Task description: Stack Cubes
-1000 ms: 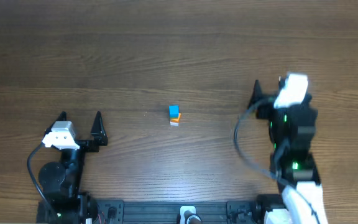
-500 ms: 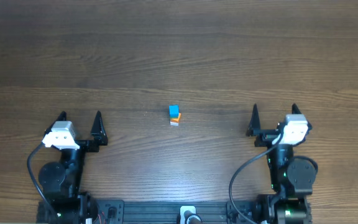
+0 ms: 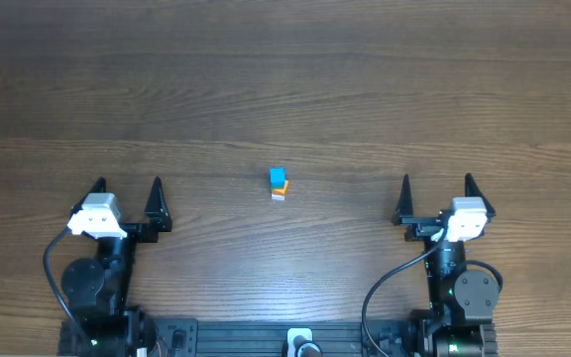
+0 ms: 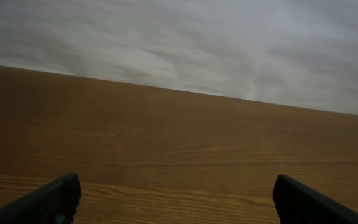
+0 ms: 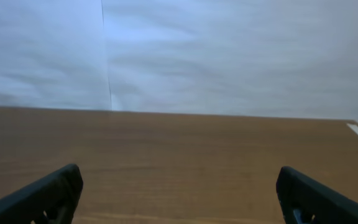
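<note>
Retracting to its base, right gripper (image 3: 436, 190) stands wide like left gripper (image 3: 127, 190); cube stack (image 3: 279, 184) unmoved.

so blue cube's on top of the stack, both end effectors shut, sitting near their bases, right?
Not shut: the top view shows the left end effector and right end effector both open, fingers spread wide. The rest holds: blue cube tops the stack, both near their bases.
</note>
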Motion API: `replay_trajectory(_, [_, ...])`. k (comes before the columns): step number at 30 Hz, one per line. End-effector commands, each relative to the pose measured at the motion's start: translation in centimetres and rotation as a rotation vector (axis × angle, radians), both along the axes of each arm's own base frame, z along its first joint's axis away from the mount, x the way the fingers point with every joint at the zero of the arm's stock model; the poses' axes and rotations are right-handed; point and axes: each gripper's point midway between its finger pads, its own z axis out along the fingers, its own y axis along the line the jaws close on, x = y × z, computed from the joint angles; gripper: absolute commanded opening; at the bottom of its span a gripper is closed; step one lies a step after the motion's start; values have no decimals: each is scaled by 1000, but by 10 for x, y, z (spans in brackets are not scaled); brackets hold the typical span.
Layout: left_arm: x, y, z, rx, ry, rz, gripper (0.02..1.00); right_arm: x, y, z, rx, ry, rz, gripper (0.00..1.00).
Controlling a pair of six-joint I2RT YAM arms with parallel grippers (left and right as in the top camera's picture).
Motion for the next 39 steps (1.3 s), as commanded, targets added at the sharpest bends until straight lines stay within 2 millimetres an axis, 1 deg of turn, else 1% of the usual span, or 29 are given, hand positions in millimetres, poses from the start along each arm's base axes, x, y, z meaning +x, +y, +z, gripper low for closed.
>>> replay_trajectory(1, [0,0,-1,15,-4,-3,1000,1,-1,-18,-6,50,0,993])
replay_trajectory(6, [0,0,-1,15,-4,-3,996,3,-3,-44,-4,116,-15,993])
replay_trajectory(7, [0,0,-1,15,-4,-3,1000,3,-5,-45,-4,121,-28,993])
replay_trajectory(39, [0,0,-1,15,-4,-3,1000,3,-5,-45,-4,121,-27,991])
